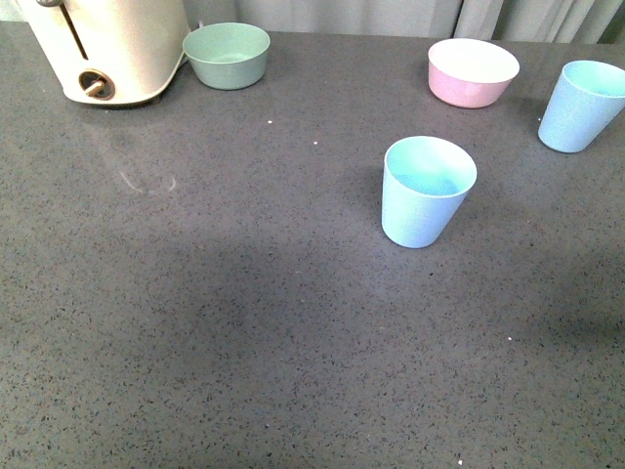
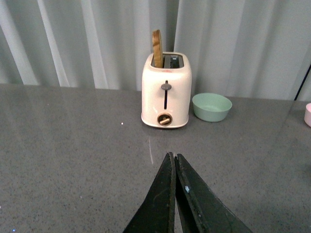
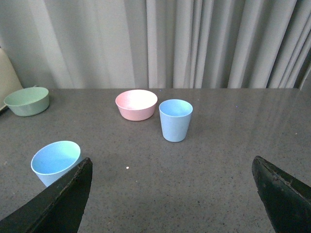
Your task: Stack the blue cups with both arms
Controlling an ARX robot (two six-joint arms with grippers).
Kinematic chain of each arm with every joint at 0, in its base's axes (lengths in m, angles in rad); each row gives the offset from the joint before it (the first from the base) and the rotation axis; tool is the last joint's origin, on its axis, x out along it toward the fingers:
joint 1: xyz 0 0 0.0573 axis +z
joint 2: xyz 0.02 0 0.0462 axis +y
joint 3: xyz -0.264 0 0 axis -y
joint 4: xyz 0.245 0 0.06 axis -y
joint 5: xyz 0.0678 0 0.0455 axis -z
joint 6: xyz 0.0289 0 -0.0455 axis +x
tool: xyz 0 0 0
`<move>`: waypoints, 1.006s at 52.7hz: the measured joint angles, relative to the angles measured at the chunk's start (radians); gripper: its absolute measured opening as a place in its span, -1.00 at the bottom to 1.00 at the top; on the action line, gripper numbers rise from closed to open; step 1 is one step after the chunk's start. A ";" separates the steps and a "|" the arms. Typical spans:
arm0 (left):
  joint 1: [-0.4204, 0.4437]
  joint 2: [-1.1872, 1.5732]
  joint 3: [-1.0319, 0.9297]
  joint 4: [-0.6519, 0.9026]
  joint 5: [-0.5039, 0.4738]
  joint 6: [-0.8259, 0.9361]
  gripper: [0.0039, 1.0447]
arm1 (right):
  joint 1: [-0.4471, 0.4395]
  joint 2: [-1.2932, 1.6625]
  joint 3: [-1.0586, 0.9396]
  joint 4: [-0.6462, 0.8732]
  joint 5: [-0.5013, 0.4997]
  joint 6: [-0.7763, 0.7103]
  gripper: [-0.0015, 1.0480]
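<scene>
Left end effector [image 2: 174,158] sat pinched together, empty; right end effector [image 3: 171,162] gaped wide. Stacking not started.
Near blue cup [image 1: 426,191] stood on table [image 1: 195,342]; far blue cup [image 1: 583,106] at its 2 o'clock, well apart, both ungrasped.

No legible text, label, brand or number anywhere in view.

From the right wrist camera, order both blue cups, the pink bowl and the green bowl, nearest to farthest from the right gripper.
1. near blue cup, beside one jaw.
2. far blue cup, out ahead.
3. pink bowl, just beyond it.
4. green bowl, at the back, off sideways.
</scene>
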 joint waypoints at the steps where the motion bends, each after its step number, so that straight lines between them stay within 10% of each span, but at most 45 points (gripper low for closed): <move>1: 0.000 -0.002 0.000 -0.001 0.000 0.000 -0.97 | 0.000 0.000 0.000 0.000 0.000 0.000 0.83; 8: 0.000 -0.005 0.000 -0.004 0.000 -0.001 -0.94 | 0.000 0.000 0.000 0.000 0.000 0.000 0.83; 33: 0.000 -0.005 0.000 -0.004 0.000 0.000 0.85 | 0.000 0.000 0.000 0.000 0.000 0.000 0.83; 44: 0.000 -0.005 0.000 -0.004 0.000 0.002 0.84 | -0.025 0.115 0.043 -0.119 0.000 0.048 0.83; 53: 0.000 -0.005 0.000 -0.004 0.000 0.002 0.84 | -0.198 0.527 0.176 0.165 -0.179 -0.050 0.83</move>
